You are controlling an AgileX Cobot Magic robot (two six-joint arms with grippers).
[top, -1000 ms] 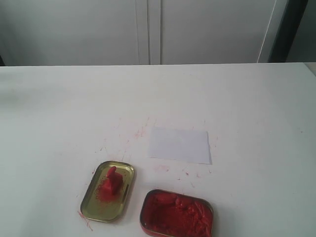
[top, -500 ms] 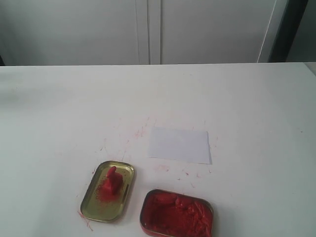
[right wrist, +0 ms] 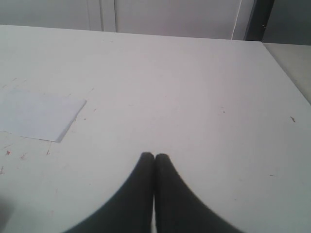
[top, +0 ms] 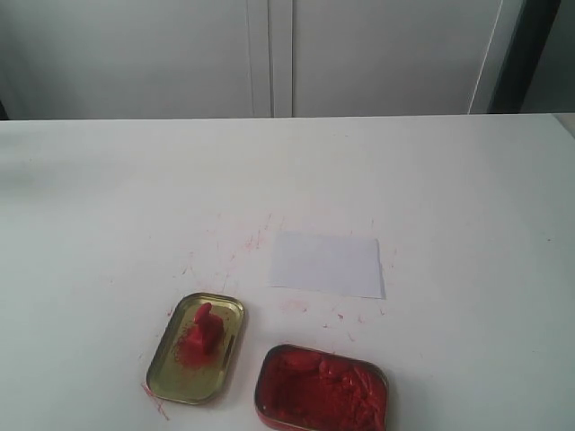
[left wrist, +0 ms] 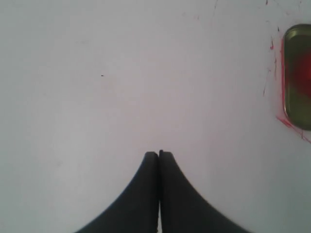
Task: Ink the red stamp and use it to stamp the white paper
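- The white surface [top: 108,197] fills your exterior view. Its far edge runs straight beneath pale cabinet doors [top: 269,54], and the far half and both flanks lie open for travel.
- The left end effector [left wrist: 159,154] hangs over bare surface, its dark fingers pressed together with nothing between them. The gold tin [left wrist: 297,77] sits at the rim of the left wrist view.
- The right end effector [right wrist: 154,156] is likewise closed and empty over bare surface. The white paper [right wrist: 36,116] lies ahead and off to one side, and the surface's side edge shows beyond.
- The white paper [top: 326,264] lies flat near the middle of your exterior view, plain and apart from both tins.
- A rounded tin of red paste [top: 322,389] sits at the bottom of the exterior view, cut by the frame. It is nearer the camera than the paper.
- The gold tin [top: 196,347] lies just left of the paste tin, close but not touching, and has a red smear inside.
- The red stamp [top: 203,329] stands on that smear inside the gold tin, handle up, toward the tin's far end.
- Faint red flecks [top: 256,238] dot the surface between the tins and the paper.
- Set against the frames from a second and half a second back, you will find nothing on the surface has shifted.
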